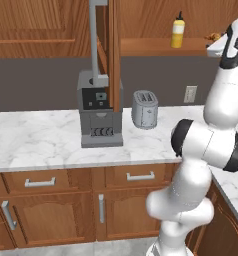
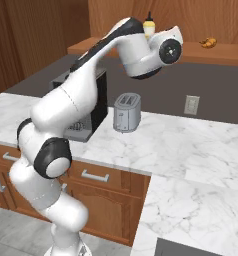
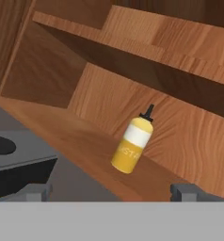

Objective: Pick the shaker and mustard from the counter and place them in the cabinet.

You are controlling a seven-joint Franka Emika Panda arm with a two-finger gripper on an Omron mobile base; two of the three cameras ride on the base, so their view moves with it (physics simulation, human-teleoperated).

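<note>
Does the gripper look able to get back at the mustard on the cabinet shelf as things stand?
Probably yes: the mustard stands on the shelf, straight ahead of the open gripper, with nothing between them.

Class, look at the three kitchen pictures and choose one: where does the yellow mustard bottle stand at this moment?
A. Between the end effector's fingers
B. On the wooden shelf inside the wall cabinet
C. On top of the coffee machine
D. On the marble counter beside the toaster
B: the mustard bottle stands upright on the cabinet shelf, apart from the fingertips of the open end effector.
</note>
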